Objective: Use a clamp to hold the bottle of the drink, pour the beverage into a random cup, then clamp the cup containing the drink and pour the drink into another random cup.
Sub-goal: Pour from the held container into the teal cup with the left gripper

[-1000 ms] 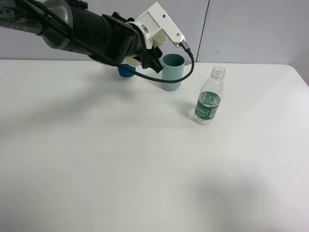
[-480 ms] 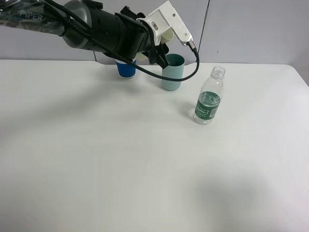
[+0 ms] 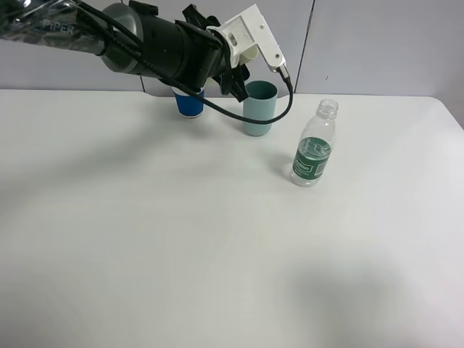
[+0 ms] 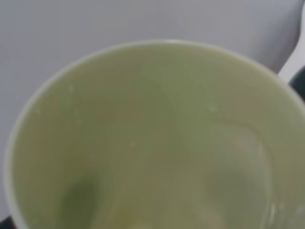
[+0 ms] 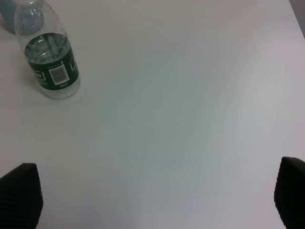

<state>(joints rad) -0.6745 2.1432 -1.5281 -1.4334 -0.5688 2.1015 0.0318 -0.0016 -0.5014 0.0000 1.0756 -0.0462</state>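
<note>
pale cup in left end effector

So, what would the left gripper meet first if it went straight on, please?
Probably the teal cup: the left gripper, shut on the yellow-green cup, points toward its rim; depth is unclear.

The high camera looks down on the bottle from across the worktop; the right wrist view shares it from closer; the left wrist view peers closely into a yellow-green cup.
</note>
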